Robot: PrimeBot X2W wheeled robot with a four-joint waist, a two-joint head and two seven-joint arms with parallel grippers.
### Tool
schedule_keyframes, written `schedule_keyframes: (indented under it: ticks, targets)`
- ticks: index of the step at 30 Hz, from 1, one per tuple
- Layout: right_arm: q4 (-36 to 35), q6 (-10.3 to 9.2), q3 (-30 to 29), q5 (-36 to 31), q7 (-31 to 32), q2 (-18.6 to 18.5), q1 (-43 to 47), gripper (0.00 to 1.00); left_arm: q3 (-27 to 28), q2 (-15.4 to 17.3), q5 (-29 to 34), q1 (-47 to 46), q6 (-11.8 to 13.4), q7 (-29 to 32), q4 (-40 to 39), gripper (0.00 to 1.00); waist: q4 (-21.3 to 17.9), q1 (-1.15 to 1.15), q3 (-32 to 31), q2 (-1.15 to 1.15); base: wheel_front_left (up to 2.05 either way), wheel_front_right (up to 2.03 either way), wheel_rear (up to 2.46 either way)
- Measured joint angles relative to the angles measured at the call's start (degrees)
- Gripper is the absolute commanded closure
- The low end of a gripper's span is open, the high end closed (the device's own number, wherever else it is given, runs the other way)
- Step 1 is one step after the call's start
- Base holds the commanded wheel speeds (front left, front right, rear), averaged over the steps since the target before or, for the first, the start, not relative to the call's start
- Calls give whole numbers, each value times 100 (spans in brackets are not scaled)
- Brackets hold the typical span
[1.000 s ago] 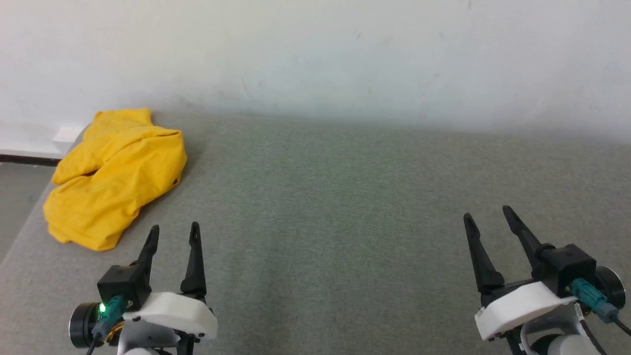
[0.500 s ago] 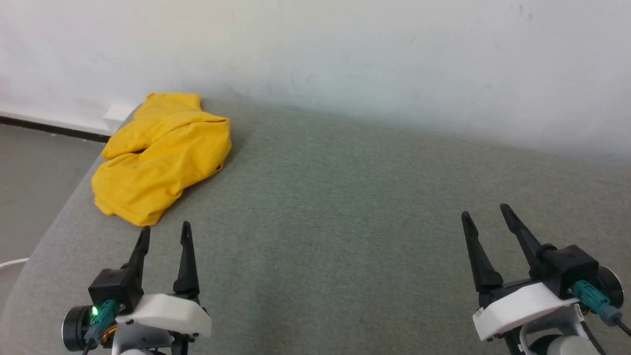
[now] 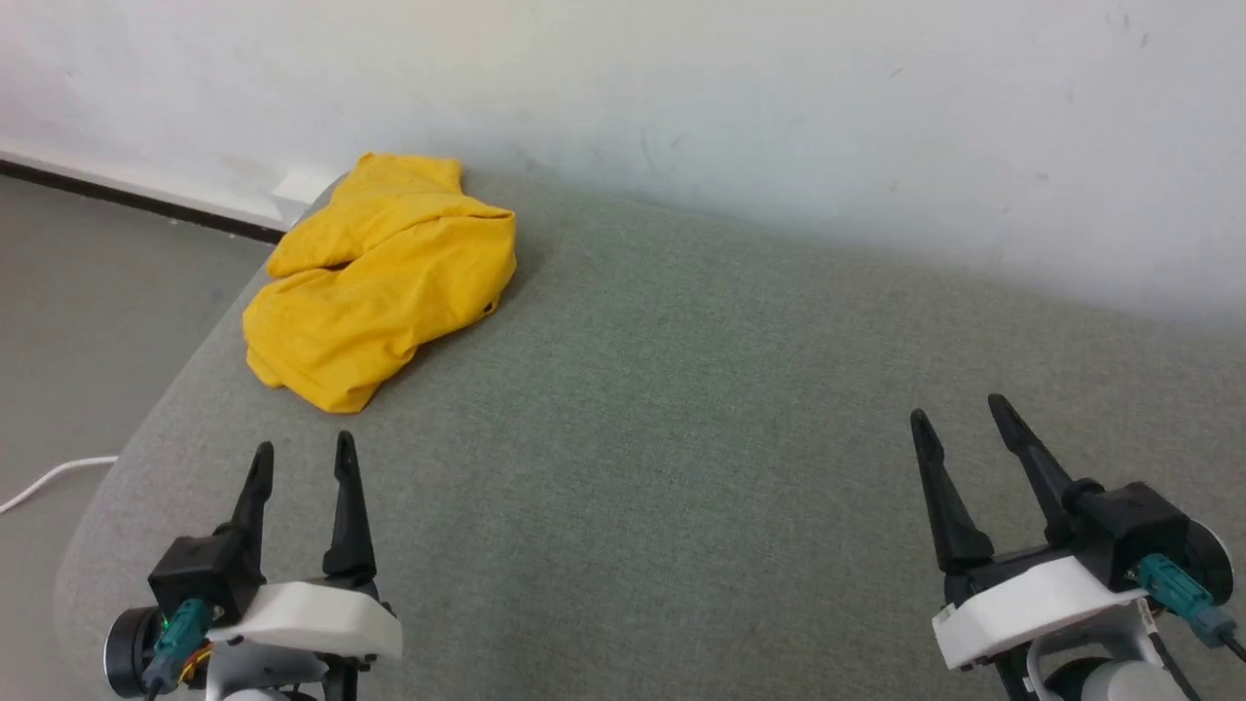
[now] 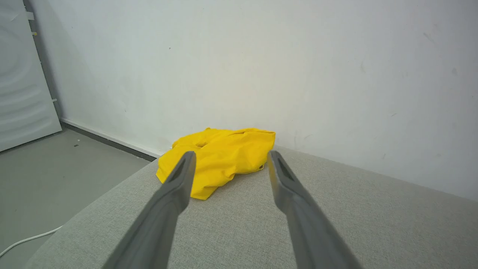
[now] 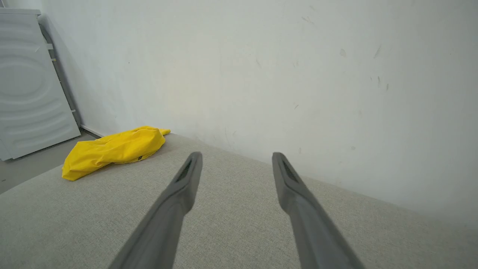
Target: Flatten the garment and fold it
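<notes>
Head view, L to R. Far left, 9 o'clock: bare grey floor point(image 3: 88, 292), w/ a white cable point(image 3: 49, 482) curling in at 8 o'clock and a dark baseboard point(image 3: 136, 200) along the wall's foot at 10 o'clock.

Next is the garment point(image 3: 384, 277): a yellow T-shirt crumpled in a heap, plain yellow showing, w/ a small dark tag at its right edge. It's at approx 10 o'clock of the frame. It lies on the grey-green padded surface point(image 3: 681, 438), at the far left corner. Its far end is close to the wall point(image 3: 681, 97) and its left side is near the pad's rounded edge. Not flattened or folded yet.

The left gripper point(image 3: 302, 444) is at 7 o'clock. Its fingers are spread apart w/ nothing btwn them, tips pointing to 12, over the pad. The garment sits at 12–1 o'clock from it, near but apart, no contact. In the left wrist view the two fingers frame the heap, which lies beyond the tips.

The right gripper point(image 3: 958, 408) is at 4 o'clock. Its fingers are likewise splayed and empty, tips leaning twd 11. The garment is well apart from it, at its 10 o'clock. In the right wrist view the heap is at 9 o'clock, w/ a white ridged panel point(image 5: 30, 86) standing at the far left.
</notes>
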Motion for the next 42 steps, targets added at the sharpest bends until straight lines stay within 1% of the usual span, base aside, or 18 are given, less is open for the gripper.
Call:
schedule_keyframes:
  ticks: [2,4,7,14,18,23,29,31,33,37,42]
  targets:
    - [-31,0,5,-1,7,0,0,0,9,0,-64,-9,-2,-21,-4,0,28,0,43,0,0,0,0]
    - [-76,0,16,-5,45,0,-1,0,49,-3,-353,-57,-3,-40,-4,0,44,0,97,0,0,0,0]
    - [-146,0,55,-32,114,0,-15,0,205,-5,-450,-270,-75,-74,-22,0,40,0,197,0,0,0,0]
    - [-438,0,110,-258,380,2,-153,0,558,4,-459,-1109,-303,-165,-68,0,-72,0,560,0,0,0,0]
    - [-702,0,145,-394,568,5,-349,0,669,129,-525,-1759,-363,-219,140,0,-175,1,887,0,0,0,0]
    - [-1074,0,62,-555,757,-10,-583,0,727,581,-677,-2887,-432,-191,580,0,-312,1,1408,0,0,0,0]
    - [-1338,0,4,-568,840,-73,-815,0,603,1294,-911,-4183,-547,315,1590,0,-467,2,2107,0,0,0,0]
    - [-1379,0,31,-567,846,-82,-900,0,394,1545,-993,-4489,-608,699,2038,0,-519,2,2340,0,0,0,0]
    - [-1406,0,56,-563,844,-90,-992,0,263,1735,-1117,-4741,-611,947,2457,0,-574,3,2567,0,0,0,0]
    - [-1473,0,66,-537,810,-94,-1158,0,-133,2093,-1672,-5195,-654,1558,3221,0,-690,2,2988,0,0,0,0]
    - [-1532,0,-98,-532,811,-143,-1243,0,-576,2392,-2450,-5519,-661,2278,4034,0,-843,1,3440,0,0,0,0]
